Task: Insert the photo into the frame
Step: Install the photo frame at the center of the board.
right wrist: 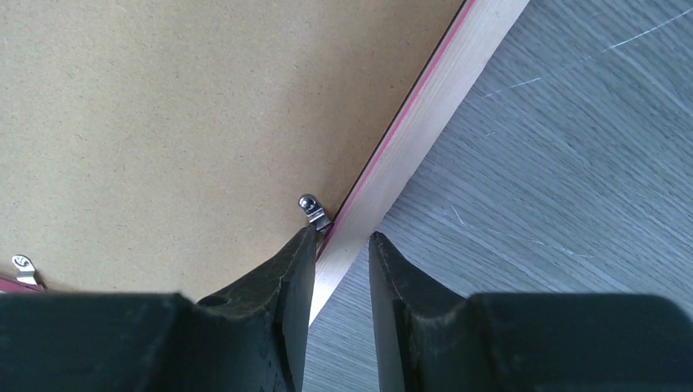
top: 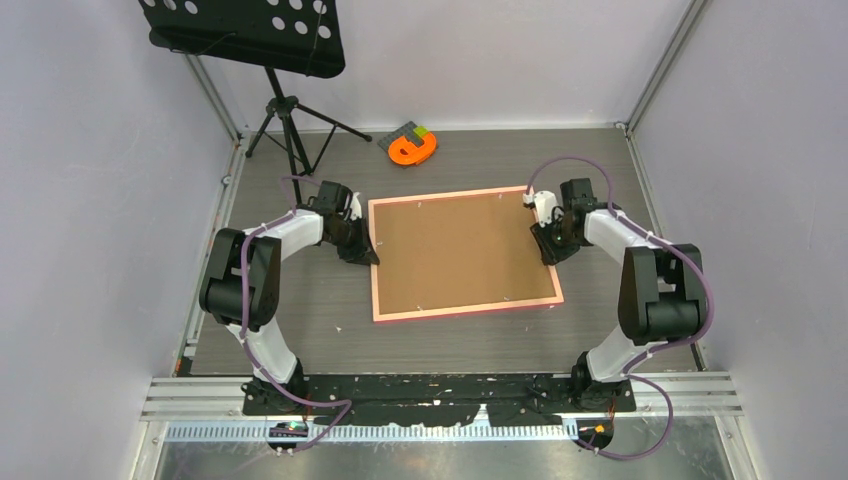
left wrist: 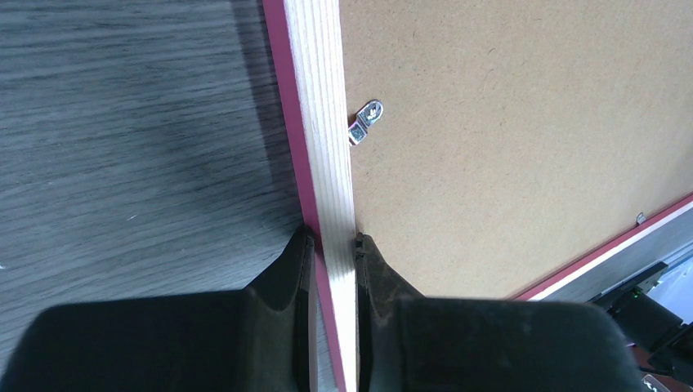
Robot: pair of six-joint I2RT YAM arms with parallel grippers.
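Fingers (left wrist: 282,282) of our left gripper (left wrist: 333,241) pinch the rigid-looking frame (left wrist: 321,122) at nine o'clock; our right gripper (right wrist: 342,237) loosely straddles three o'clock.

frame (left wrist: 324,122): pale bare wood | backing board (left wrist: 507,147): matt fibreboard | clip (left wrist: 366,121): shiny metal

The frame (top: 465,308) fills the middle of the counter (top: 450,345). The left gripper (top: 367,254) blocks its 9 o'clock rail and the right gripper (top: 549,254) its 3 o'clock rail. Bare counter lies open at 6 o'clock. An orange tape-like roll (top: 414,150) sits toward 12, a music-stand tripod (top: 290,125) at 11.
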